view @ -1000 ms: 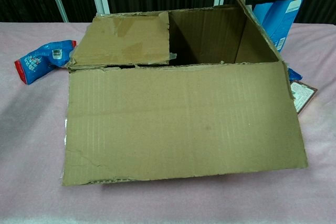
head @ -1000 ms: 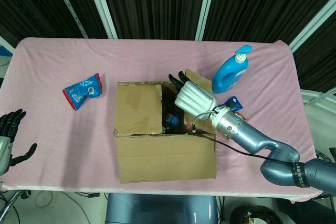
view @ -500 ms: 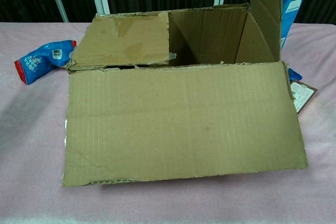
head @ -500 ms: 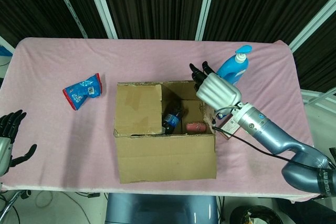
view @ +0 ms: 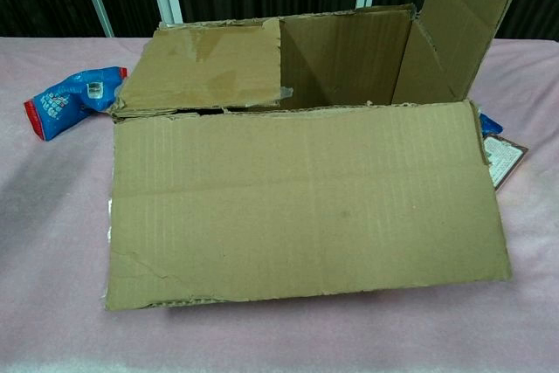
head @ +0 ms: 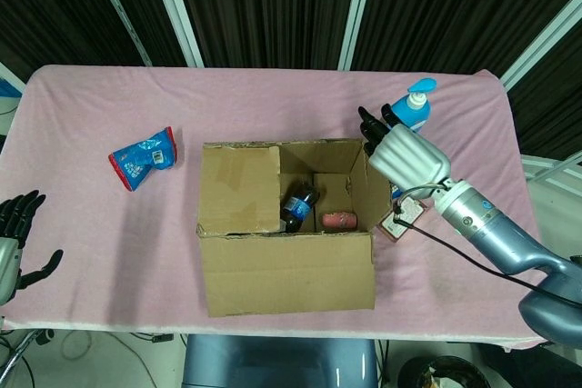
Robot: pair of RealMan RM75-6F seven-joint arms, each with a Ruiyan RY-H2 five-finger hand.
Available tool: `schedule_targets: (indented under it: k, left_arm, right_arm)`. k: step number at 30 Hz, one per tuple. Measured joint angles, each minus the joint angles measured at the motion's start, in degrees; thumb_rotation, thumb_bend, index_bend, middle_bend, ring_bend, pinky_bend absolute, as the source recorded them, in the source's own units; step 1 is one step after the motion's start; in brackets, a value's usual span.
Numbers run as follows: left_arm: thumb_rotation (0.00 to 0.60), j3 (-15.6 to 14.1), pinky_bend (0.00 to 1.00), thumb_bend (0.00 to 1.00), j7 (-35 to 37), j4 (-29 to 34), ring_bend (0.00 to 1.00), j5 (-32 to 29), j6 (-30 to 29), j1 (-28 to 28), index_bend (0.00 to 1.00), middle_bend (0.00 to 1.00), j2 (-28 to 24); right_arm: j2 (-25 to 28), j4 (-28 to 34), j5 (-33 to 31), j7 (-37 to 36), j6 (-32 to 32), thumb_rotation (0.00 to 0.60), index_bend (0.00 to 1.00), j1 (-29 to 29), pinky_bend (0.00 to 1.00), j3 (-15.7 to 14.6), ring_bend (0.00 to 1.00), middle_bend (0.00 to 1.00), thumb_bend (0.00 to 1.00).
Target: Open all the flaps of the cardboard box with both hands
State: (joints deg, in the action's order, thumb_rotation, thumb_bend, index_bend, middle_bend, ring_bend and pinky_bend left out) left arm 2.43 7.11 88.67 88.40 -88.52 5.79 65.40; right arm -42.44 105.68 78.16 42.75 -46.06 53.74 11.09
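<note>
**One flap left shut, right flap nearly over**

One hand does the work here: the right hand (head: 406,154), fingers extended and holding nothing, sits at the box's right edge against the raised right flap (view: 463,28), which leans outward past upright. The left hand (head: 16,241) hangs spread and idle off the table's near-left corner, well apart from the box (head: 286,241).

The box stands mid-table; its front flap (view: 306,203) hangs open, while the left flap (head: 239,190) lies flat over the opening. A bottle (head: 296,206) and a small pink item (head: 338,221) lie inside.

Risk: the detergent (head: 409,114) stands just behind the right hand; pushing the flap further could knock it over. The flap may also spring back if released too soon.

Half a second ago that flap stood nearly vertical and the hand was closer to the opening; both have since swung outward.
</note>
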Motion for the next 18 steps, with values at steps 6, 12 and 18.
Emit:
schedule_targets:
  k: [6, 12, 18]
  left_arm:
    - [0.6, 0.1, 0.06, 0.27, -0.1, 0.0, 0.0, 0.0, 0.0, -0.1, 0.0, 0.03, 0.0]
    - [0.6, 0.2, 0.06, 0.27, -0.2, 0.0, 0.0, 0.0, 0.0, -0.1, 0.0, 0.03, 0.1]
    - [0.6, 0.2, 0.06, 0.27, -0.4, 0.0, 0.0, 0.0, 0.0, -0.2, 0.0, 0.03, 0.1]
  right_arm:
    - [1.2, -0.4, 1.6, -2.2, -0.9, 0.6, 0.27, -1.4, 0.21, -0.2, 0.02, 0.11, 0.35]
    - [1.9, -1.5, 4.3, -5.1, -2.5, 0.6, 0.26, -3.1, 0.21, -0.5, 0.01, 0.1, 0.3]
    - [3.4, -2.0, 6.7, -7.3, -3.3, 0.6, 0.25, -4.7, 0.21, -1.0, 0.01, 0.1, 0.3]
